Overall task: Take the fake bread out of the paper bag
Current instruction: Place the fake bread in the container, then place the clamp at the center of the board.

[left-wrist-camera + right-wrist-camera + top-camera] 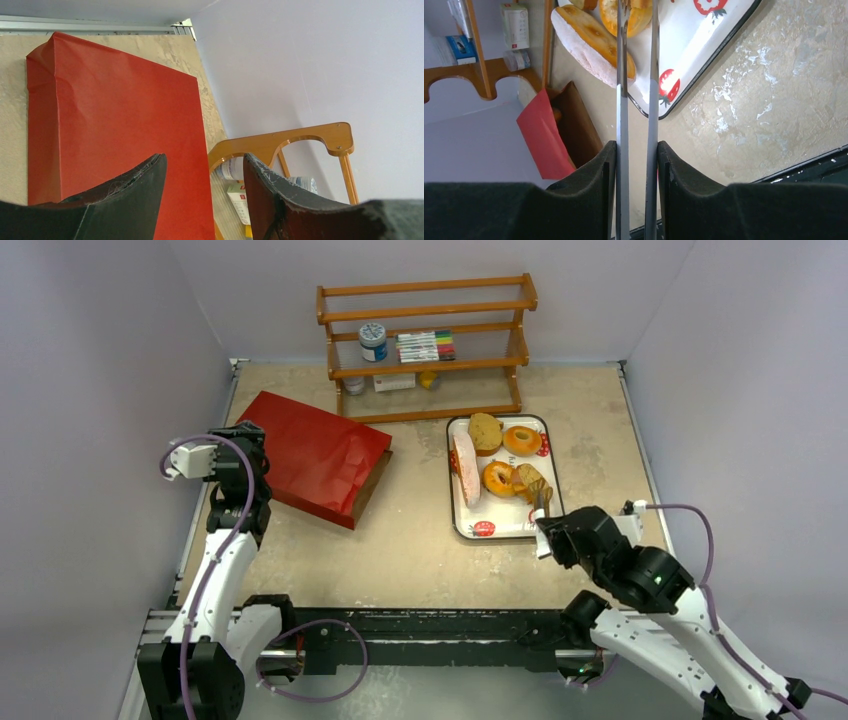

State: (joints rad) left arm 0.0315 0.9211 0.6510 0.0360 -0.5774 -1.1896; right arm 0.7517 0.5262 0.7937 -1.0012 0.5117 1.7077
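The red paper bag (320, 455) lies flat at the left, its brown mouth (372, 485) facing the tray. In the right wrist view the bag (540, 131) shows its brown inside, with a small orange bit (556, 115) just inside the mouth. My left gripper (245, 435) is open and empty at the bag's left edge, with the bag (115, 125) beneath its fingers (205, 160). My right gripper (545, 530) is shut on metal tongs (622, 100), whose tips reach a bread slice (636, 15) on the white tray (505, 525). Several fake breads lie on the tray, including a long loaf (465, 468).
A wooden rack (425, 345) with a jar, markers and small boxes stands at the back, just behind the bag; it also shows in the left wrist view (285, 142). The black rail (420, 625) runs along the near edge. Grey walls enclose the table.
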